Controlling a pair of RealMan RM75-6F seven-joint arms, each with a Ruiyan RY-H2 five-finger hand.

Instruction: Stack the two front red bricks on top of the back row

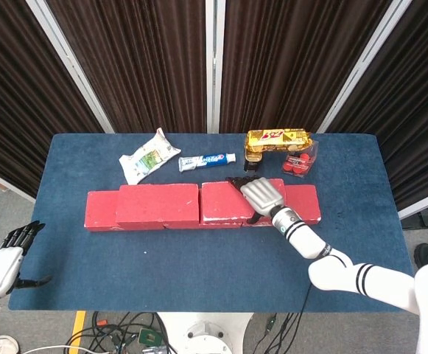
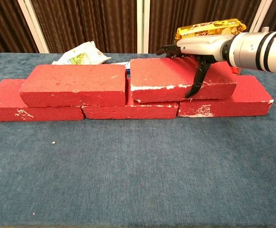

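Three red bricks form the bottom row [image 2: 128, 110] across the blue table. Two more lie on top: the upper left brick [image 2: 73, 84] [image 1: 157, 204] and the upper right brick [image 2: 176, 78] [image 1: 225, 200]. The two nearly touch end to end. My right hand [image 2: 199, 47] [image 1: 263, 195] grips the upper right brick near its middle, fingers over the far edge and thumb down the front face. My left hand [image 1: 7, 258] hangs off the table's front left corner with fingers apart, holding nothing.
Behind the bricks lie a white packet [image 1: 149, 156], a toothpaste box [image 1: 208, 160], a gold package [image 1: 276, 140] and a clear box of red items [image 1: 300, 162]. Bare blue cloth [image 2: 138, 171] spreads in front of the bricks.
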